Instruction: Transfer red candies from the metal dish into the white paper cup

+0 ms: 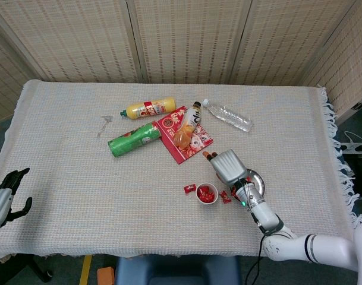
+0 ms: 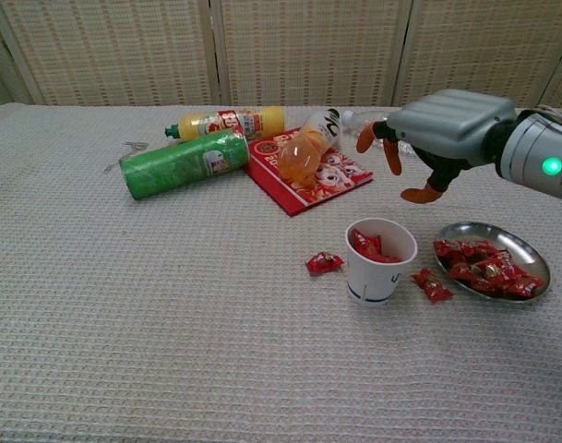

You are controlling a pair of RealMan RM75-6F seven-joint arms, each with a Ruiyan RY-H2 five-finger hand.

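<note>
- My right hand (image 2: 442, 129) hovers above the counter (image 2: 170, 305), fingers (image 2: 391, 157) apart, holding nothing.
- My left hand (image 1: 5, 193) sits at the counter's edge, fingers loosely spread, empty.
- White paper cup (image 2: 380, 260) upright, holding red candies (image 2: 371, 246).
- Metal dish (image 2: 491, 261), right of the cup, holds more candies; loose candies (image 2: 324, 263) flank the cup.

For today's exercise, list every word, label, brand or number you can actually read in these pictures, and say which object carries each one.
"U": dark mark on the white paper cup, cut off at the cup's edge.
Yellow bottle: red label, print too small to read.
Green can: label blurred.
Red packet: cartoon figures, lettering unreadable.
Orange drink bottle: dark markings on a white label, not legible.
Red candies: wrappers too small to read.
</note>
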